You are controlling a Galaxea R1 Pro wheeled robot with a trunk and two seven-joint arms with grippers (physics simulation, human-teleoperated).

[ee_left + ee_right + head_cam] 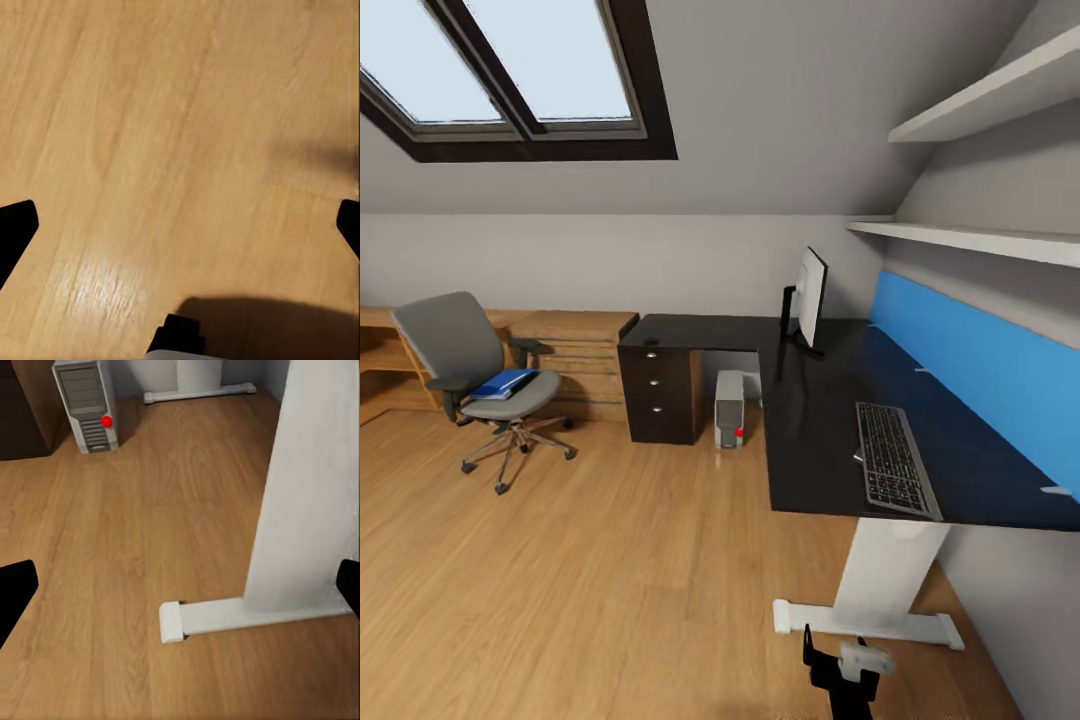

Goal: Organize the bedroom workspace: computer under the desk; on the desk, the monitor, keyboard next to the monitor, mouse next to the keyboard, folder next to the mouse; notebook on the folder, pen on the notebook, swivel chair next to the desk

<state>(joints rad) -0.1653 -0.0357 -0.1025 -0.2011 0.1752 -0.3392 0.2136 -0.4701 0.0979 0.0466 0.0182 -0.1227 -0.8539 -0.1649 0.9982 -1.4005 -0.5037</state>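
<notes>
- Where the sloped ceiling with its skylight [520, 70] meets the grey wall, the bedroom holds an L-shaped desk [815, 440] with a glossy black top, white legs and a dark drawer unit [658, 392].
- The monitor [810, 297] stands upright on the desk near its inner corner, seen almost edge-on.
- The keyboard [895, 459] lies flat on the desk's near end, well apart from the monitor.
- The computer [730, 408] stands on the wooden floor [600, 580] under the desk, just beside the drawer unit, a red dot on its front.
- The swivel chair [478, 372] stands well apart from the desk, near the low wooden cabinets [575, 355].
- The folder [503, 382], bright blue, lies on the chair seat.
- A blue panel [980, 370] runs along the wall behind the desk, with two white shelves [980, 240] above it.
- The right gripper [180, 589] points towards the white desk leg; its two dark fingertips [15, 589] sit at opposite edges of the right wrist view, spread wide and holding nothing.
- The left gripper [180, 229] hangs over bare floor, jaws likewise wide apart and empty.
- At the bottom edge of the head view a black and white part of an arm shows; which arm cannot be told.
</notes>
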